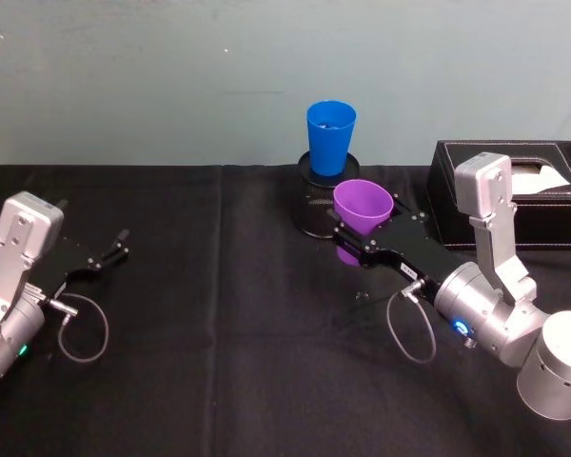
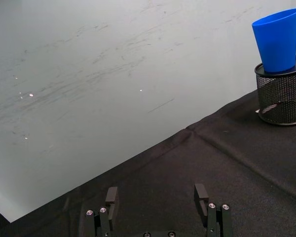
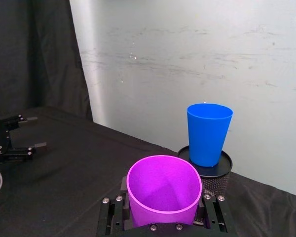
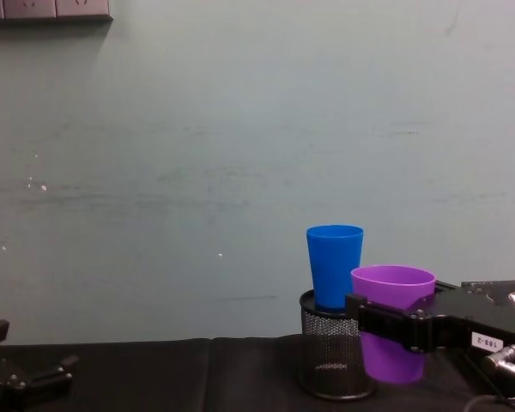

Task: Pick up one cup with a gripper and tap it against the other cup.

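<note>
My right gripper (image 1: 352,238) is clamped on the purple cup (image 1: 364,205) around its lower half. The cup is upright, plain and tapered, with a wide rim. It sits at 5 o'clock of the blue cup (image 1: 330,138), near but apart. The blue cup stands upright on the mesh holder (image 1: 314,214). My left gripper (image 1: 112,249) is at 9 o'clock over the desk (image 1: 219,333), fingers spread, holding nothing.
</note>
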Motion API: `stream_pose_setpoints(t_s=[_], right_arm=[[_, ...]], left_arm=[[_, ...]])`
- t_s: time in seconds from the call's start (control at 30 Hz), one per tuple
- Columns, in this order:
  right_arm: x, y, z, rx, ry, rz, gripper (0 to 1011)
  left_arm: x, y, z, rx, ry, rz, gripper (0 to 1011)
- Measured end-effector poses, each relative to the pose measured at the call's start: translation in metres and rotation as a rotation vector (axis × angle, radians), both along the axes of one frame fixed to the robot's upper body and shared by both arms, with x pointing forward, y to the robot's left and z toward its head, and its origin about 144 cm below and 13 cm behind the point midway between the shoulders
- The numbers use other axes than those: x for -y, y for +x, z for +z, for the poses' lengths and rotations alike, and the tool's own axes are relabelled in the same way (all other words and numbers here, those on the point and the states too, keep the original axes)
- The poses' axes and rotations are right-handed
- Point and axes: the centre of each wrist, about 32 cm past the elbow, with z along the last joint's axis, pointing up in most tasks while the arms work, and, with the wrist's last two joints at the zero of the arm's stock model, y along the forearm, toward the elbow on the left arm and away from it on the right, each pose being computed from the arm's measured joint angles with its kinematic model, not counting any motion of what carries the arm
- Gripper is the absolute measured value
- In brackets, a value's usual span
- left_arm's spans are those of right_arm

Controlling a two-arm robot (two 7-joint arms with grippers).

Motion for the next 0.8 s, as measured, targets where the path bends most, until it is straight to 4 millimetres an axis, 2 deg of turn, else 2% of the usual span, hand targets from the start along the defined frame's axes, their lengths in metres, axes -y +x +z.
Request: stream_pose_setpoints(t_s=[0.8], right_arm=[[0.0000, 0.0000, 0.0000, 0.000, 0.000, 0.000, 726]], left_arm=[[0.0000, 0.0000, 0.0000, 0.000, 0.000, 0.000, 1000]])
